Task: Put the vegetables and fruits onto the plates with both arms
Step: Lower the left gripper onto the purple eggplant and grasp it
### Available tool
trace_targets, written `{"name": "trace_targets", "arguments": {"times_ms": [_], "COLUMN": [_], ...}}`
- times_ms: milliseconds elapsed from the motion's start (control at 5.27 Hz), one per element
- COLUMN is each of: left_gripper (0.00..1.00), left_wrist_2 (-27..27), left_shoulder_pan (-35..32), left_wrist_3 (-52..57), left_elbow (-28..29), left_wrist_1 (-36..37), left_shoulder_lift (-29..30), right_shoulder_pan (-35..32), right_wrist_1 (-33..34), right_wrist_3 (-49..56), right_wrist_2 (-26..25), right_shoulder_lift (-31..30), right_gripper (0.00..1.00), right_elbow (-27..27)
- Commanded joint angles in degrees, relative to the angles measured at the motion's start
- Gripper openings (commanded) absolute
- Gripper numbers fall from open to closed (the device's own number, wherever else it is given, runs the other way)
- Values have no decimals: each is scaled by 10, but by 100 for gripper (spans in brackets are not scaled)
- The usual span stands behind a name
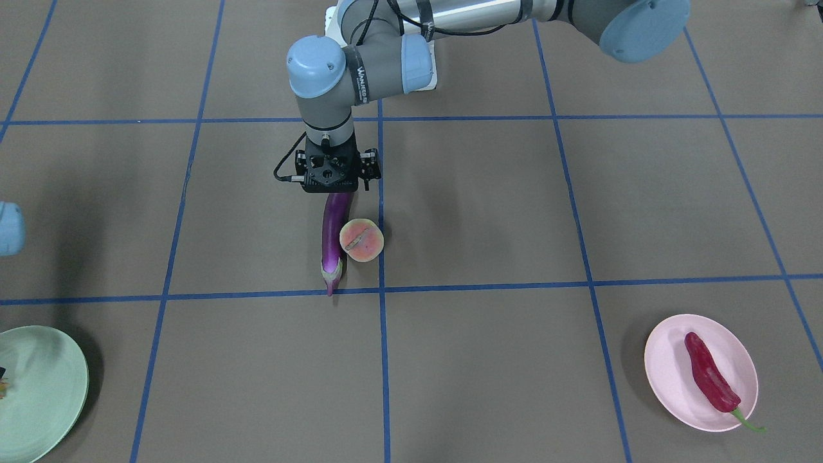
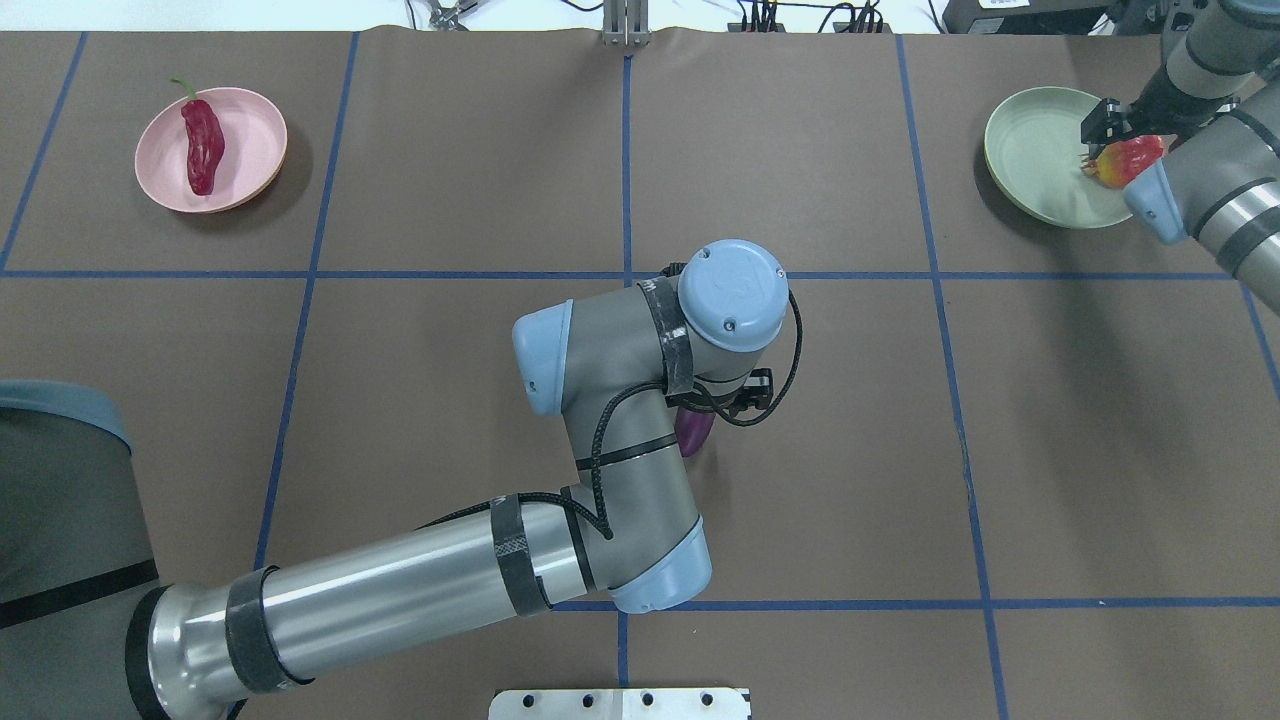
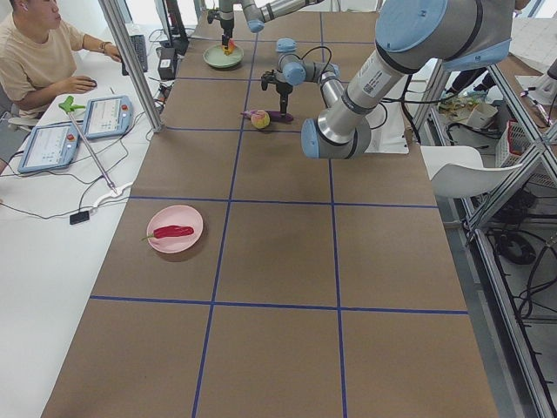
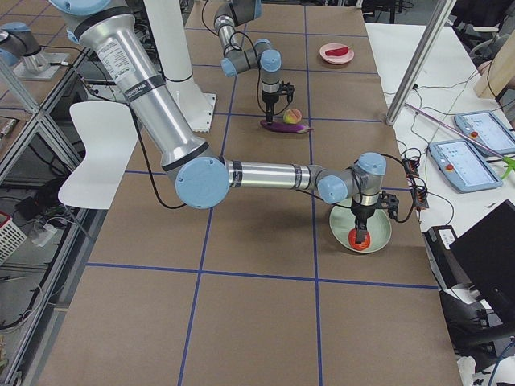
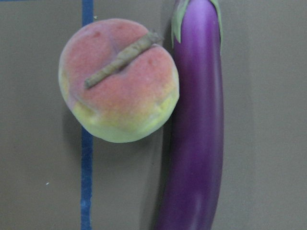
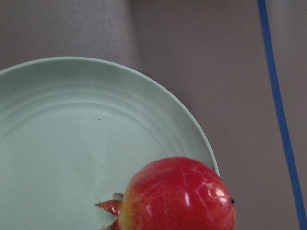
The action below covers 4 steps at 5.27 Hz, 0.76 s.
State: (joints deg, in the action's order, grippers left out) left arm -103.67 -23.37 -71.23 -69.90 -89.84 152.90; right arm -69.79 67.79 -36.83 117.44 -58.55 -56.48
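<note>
Overhead exterior view hides most of my step under the wrist, so I work from the front-facing one. The left gripper [image 1: 334, 185] stands over the blunt end of the eggplant [image 1: 332, 241], which lies in the middle of the bench with the peach [image 1: 361, 240] touching its side. Its fingers are wide open, though the wrist camera shows none of them.

To do this well, I would bring the fingers down across the eggplant's width, clear of the peach so that it is not pushed. The hold will be far from the middle, so I expect the long body to droop, and I would lift slowly. I judge it belongs on the pink plate [image 1: 665, 360] beside the chili [image 1: 707, 373], near the operators' edge toward the corner on the robot's left.

Toward the other corner of that edge, the right gripper [image 2: 1100, 125] hangs over the pomegranate [image 2: 1132, 160] on the green plate [image 2: 1030, 150]. Whether it grips the fruit or not, I cannot tell.
</note>
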Motion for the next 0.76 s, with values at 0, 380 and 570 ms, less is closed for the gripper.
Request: {"name": "trace_targets", "arguments": {"times_ms": [0,380,570], "left_gripper": [99,98,89], "left_wrist_2": [22,25,42], "left_shoulder_pan": [13,13,13], "left_wrist_3": [8,20,37], "left_elbow": [37,53,57], "left_wrist_1": [-19,-38,-38], "left_shoulder_lift": [18,18,18], "right_shoulder_pan": [-20,-21,-21], "right_wrist_1": [4,3,2], "right_wrist_3": [0,0,0], "right_wrist_2": [45,46,46], "right_shoulder_lift": [0,-6,-9], "right_gripper": [100,100,100], "right_elbow": [-32,-42,-45]}}
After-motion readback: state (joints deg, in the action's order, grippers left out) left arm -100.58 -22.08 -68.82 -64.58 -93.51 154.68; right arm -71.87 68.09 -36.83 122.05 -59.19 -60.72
